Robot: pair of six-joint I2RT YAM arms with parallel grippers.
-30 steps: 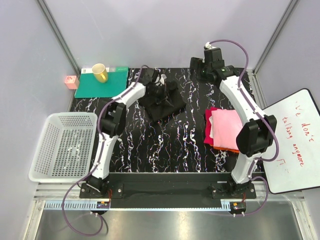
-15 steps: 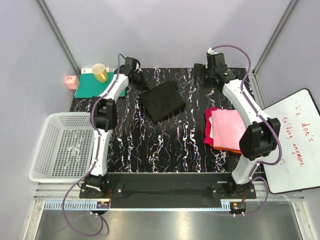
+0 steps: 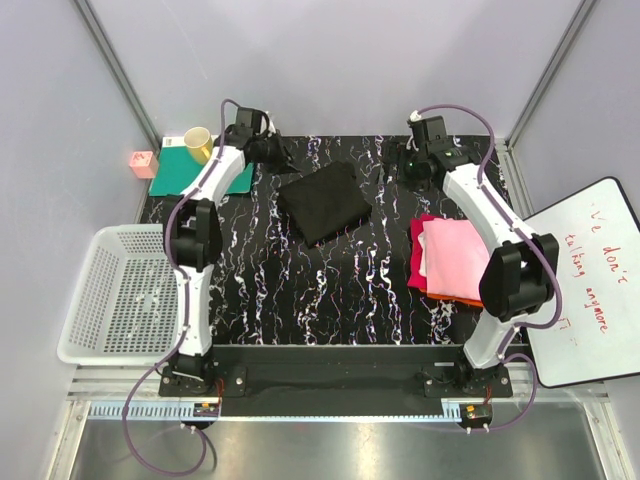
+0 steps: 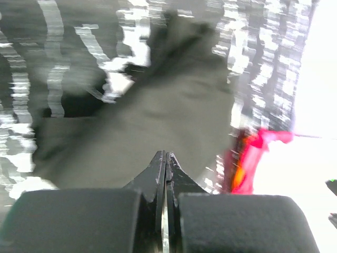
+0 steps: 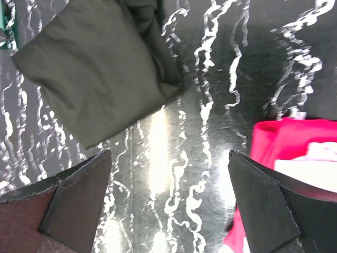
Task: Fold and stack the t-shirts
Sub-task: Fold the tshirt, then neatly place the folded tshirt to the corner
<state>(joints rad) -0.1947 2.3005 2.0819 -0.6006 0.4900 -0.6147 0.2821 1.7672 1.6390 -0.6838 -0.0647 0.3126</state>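
Note:
The black t-shirt (image 3: 323,202) lies folded in a tilted square on the marbled table; no lettering shows. It fills the middle of the left wrist view (image 4: 142,126) and the upper left of the right wrist view (image 5: 100,68). A folded pink shirt (image 3: 458,255) tops a stack with a red shirt (image 3: 419,258) and an orange shirt (image 3: 462,299) at the right. The red one shows in the right wrist view (image 5: 295,142). My left gripper (image 3: 272,150) is shut and empty, left of the black shirt. My right gripper (image 3: 403,163) is open and empty, right of it.
A green mat (image 3: 190,172) with a yellow cup (image 3: 198,143) lies at the back left, a small pink box (image 3: 142,163) beside it. A white basket (image 3: 128,290) stands at the left edge. A whiteboard (image 3: 585,280) leans at the right.
My left gripper has moved away from the black shirt and drawn back to the left rear. The shirt now lies flat and folded. My right gripper has moved slightly down toward the table.

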